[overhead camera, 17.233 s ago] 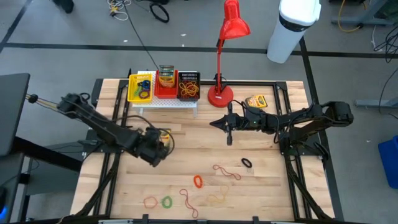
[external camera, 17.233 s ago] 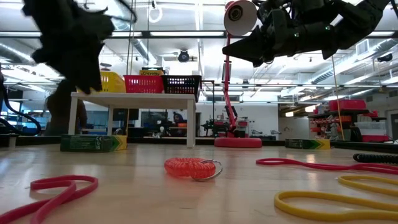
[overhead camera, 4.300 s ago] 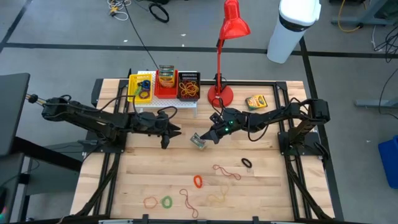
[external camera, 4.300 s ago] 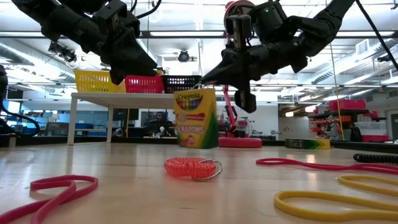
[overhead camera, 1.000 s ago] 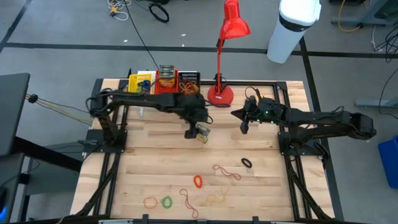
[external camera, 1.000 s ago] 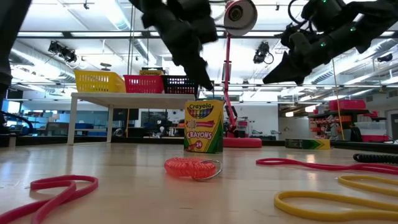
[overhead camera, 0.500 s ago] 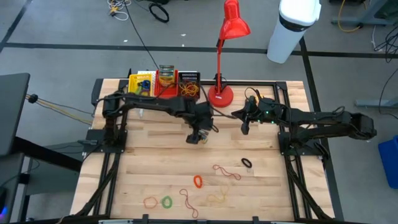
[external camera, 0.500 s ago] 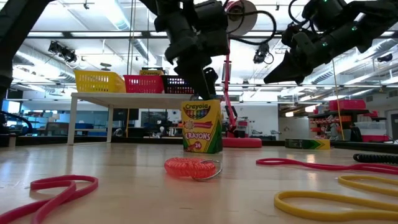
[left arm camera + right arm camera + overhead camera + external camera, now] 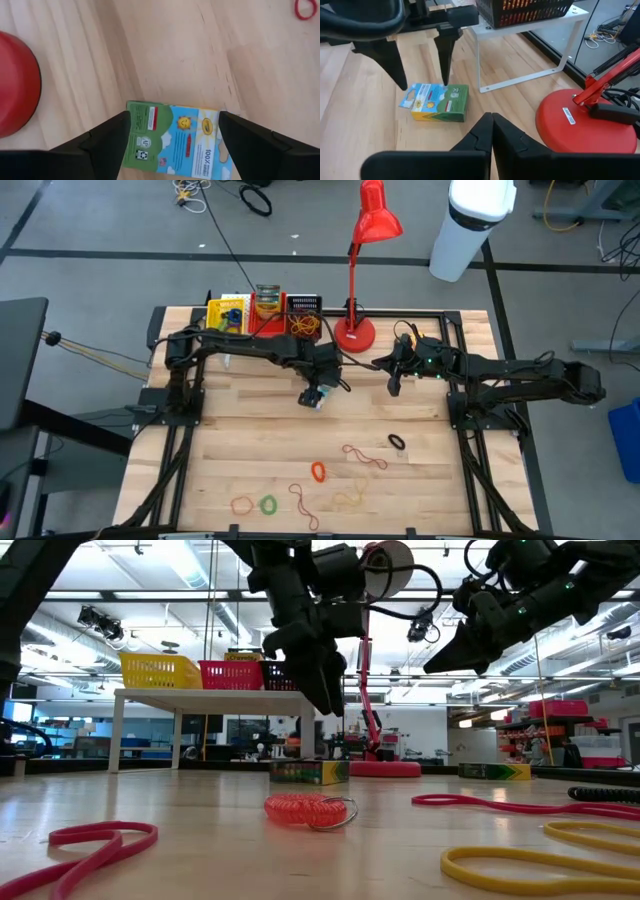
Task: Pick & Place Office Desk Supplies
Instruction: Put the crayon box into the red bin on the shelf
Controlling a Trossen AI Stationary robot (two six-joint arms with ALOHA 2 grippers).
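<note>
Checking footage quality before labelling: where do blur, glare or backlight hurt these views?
Low view: bright ceiling strips backlight the left gripper into a near silhouette; the nearest yellow band is soft. Left wrist view: the fingers are crisp, while the crayon box lying flat on the table is slightly soft. High view: even light, no strong glare.

table (image 9: 250,450): pale wood, smooth | crayon box (image 9: 440,102): glossy printed card
</note>
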